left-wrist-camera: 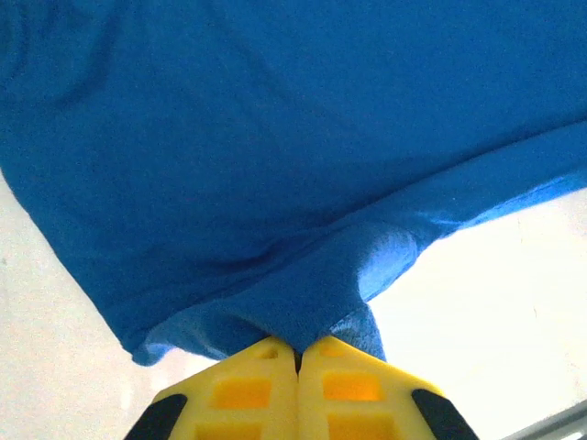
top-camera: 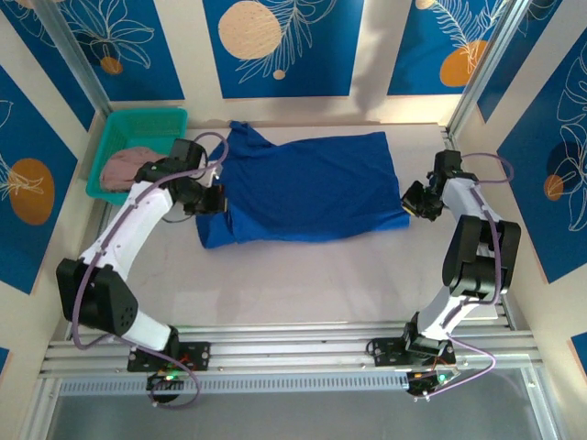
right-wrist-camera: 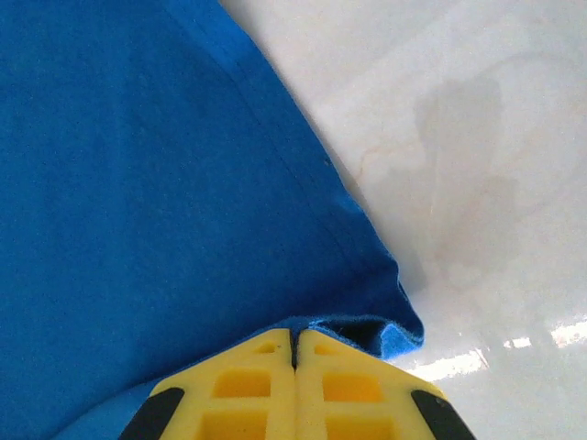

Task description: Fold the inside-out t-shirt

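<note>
A green basket (top-camera: 108, 137) holding a pinkish cloth (top-camera: 124, 170) sits at the far-left corner of the bench (top-camera: 303, 275). Just right of it, the left pincer (top-camera: 216, 199) is clamped on the left edge of the blue t-shirt (top-camera: 312, 188), its yellow fingers (left-wrist-camera: 248, 394) pressed together with bunched fabric between them. The shirt lies spread across the middle of the bench, one sleeve pointing toward the back wall. At its near right corner, the right pincer (top-camera: 410, 202) is likewise closed, pinching the cloth.
</note>
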Robot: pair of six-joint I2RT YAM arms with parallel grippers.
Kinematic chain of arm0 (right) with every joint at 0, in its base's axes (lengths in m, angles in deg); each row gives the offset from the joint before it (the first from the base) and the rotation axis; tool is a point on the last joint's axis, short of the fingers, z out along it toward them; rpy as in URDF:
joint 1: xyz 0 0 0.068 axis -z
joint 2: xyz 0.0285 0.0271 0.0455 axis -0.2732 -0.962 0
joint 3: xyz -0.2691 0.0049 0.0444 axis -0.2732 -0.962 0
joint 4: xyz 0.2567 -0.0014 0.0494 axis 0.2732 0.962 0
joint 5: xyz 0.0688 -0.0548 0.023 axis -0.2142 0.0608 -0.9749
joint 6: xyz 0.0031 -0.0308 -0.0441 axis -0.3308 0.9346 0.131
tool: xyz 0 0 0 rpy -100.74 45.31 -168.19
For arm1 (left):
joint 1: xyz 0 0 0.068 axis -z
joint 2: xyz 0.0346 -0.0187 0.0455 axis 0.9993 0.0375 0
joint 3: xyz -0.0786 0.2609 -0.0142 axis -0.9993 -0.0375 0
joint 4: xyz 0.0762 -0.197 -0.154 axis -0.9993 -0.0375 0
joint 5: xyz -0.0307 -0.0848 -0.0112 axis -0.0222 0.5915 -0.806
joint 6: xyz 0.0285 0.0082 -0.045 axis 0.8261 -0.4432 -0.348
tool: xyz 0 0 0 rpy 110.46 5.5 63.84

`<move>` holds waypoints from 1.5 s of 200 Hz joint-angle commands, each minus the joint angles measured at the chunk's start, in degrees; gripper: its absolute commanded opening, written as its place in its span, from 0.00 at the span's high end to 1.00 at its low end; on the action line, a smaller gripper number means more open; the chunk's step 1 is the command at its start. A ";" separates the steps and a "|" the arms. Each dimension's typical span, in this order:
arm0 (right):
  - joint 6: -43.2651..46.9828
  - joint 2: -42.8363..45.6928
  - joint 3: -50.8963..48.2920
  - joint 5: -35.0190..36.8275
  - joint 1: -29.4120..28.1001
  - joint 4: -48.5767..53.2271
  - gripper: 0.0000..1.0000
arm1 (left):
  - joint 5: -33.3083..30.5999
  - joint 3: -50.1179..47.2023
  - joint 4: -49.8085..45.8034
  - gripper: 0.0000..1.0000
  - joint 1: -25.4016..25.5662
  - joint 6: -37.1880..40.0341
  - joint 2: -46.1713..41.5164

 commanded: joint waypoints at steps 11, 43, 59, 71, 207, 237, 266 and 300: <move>1.51 -2.56 3.43 -0.30 -0.51 2.29 1.00 | 1.77 6.01 -1.73 1.00 -3.28 2.38 3.87; 2.06 -4.84 6.11 0.14 -0.69 2.80 1.00 | 1.79 8.91 -1.64 1.00 -4.90 2.89 7.19; 2.15 -6.11 7.69 -0.33 -0.69 3.07 1.00 | 1.59 9.68 -1.55 1.00 -5.55 3.05 8.60; 2.26 -7.16 8.90 -0.52 -0.86 3.42 1.00 | 1.51 10.48 -1.63 1.00 -5.87 3.18 9.54; 3.90 -14.75 18.33 -0.91 -2.30 6.76 1.00 | 1.02 18.00 -3.14 1.00 -9.44 4.24 15.53; 4.22 -16.08 20.88 -0.35 -2.69 7.89 1.00 | 0.70 18.91 -3.20 1.00 -9.58 4.49 16.83; 4.78 -17.55 23.38 0.39 -3.24 9.03 1.00 | 0.55 20.63 -3.94 1.00 -9.75 4.66 18.38; 5.13 -19.75 26.31 1.28 -3.99 10.12 1.00 | -0.12 21.42 -4.12 1.00 -9.77 4.88 19.95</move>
